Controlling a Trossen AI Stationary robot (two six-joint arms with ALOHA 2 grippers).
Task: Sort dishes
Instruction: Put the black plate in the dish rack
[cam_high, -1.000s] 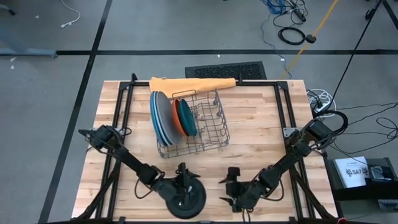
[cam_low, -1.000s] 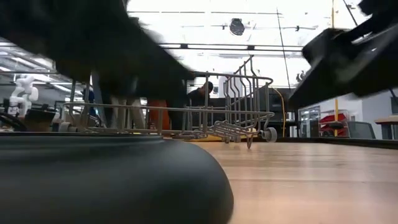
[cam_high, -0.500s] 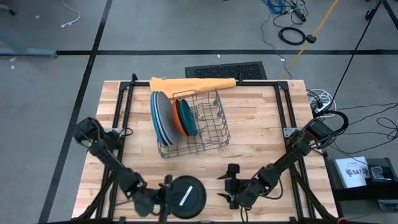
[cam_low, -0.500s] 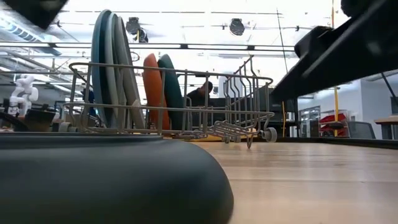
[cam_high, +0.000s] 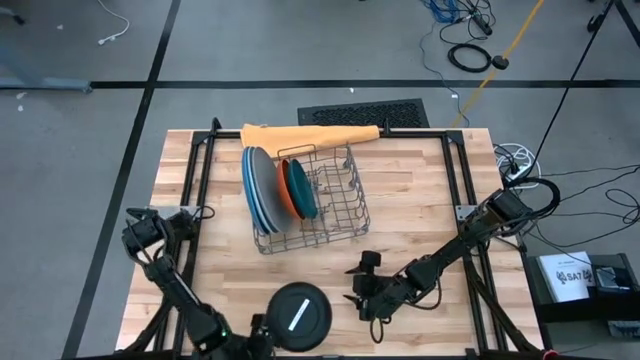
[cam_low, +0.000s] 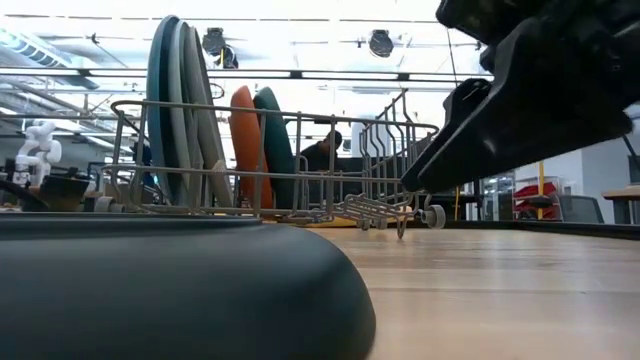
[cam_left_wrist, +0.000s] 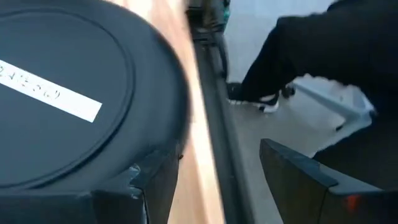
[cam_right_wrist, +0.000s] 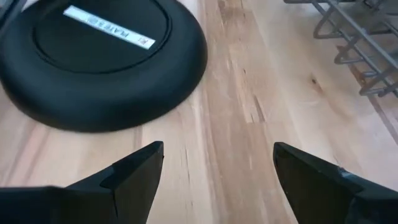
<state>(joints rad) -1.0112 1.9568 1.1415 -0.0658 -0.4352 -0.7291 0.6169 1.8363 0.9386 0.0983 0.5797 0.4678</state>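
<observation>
Black plate (cam_high: 300, 315) with a white stripe lies upside down, flat on the counter (cam_high: 420, 225), near edge, left of centre. Not gripped by either hand. It is the only dish outside the rack.

Wire rack (cam_high: 310, 200) sits mid-counter toward the far side. Blue and grey plates (cam_high: 258, 188) stand on edge in its left slots, with the orange plate (cam_high: 288, 187) and teal plate (cam_high: 302, 188) just beside them to the right. The slots hold them upright; the right half of the rack looks free. Folded orange cloth (cam_high: 310, 134) lies touching the rack's far side.

Left hand (cam_left_wrist: 205, 186) is at the near edge, just left of the black plate. Fingers are apart, one low beside the plate's rim, nothing between them. Judgement: placed to take the rim from the side, since a flat-lying plate offers little else to pinch.

Right hand (cam_high: 362, 290) hovers just right of the plate, fingers spread wide, empty, aimed toward it across bare wood. Judgement: positioned to steady or tip the plate so it can be lifted.

Remaining step, as judged: black plate into an open rack slot.
</observation>
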